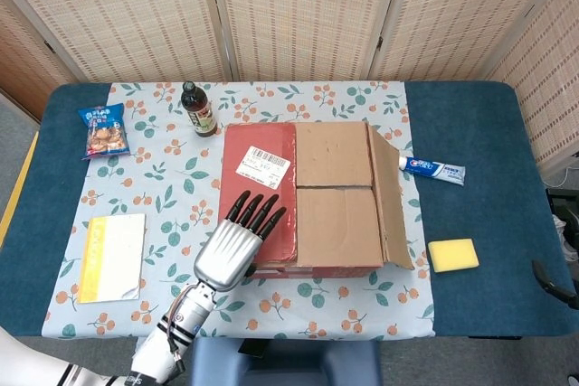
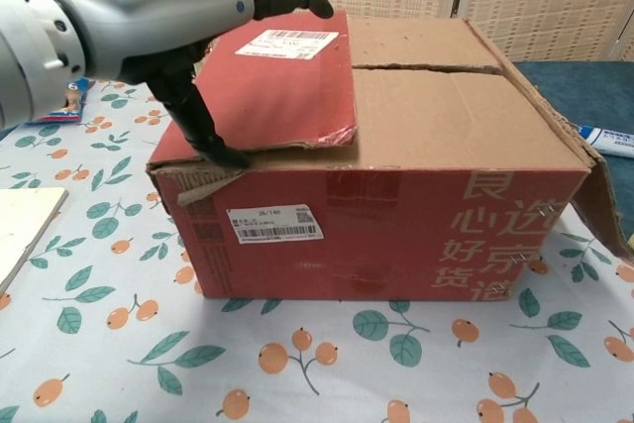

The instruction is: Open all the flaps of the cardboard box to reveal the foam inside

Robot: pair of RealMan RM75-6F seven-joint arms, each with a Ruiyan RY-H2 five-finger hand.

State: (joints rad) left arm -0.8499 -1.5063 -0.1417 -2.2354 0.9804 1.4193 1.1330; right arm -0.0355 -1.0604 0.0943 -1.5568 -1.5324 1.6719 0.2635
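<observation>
Chest view shows the left hand [image 2: 149, 17] resting on the red flap [image 2: 267, 86] of the cardboard box [image 2: 396, 215] mid-bench, fingers over the flap top and thumb at its near edge, holding nothing firmly yet. Hook beneath the torn edge, then lift outward steadily. The right hand is barely visible; its state is unclear.

Bright, even indoor light; soft shadows, both views sharp.

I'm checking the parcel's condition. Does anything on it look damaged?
Yes. The red flap on the cardboard box has a ragged, torn front edge. The right-side flap hangs open, creased. The left hand rests on the red flap.
</observation>
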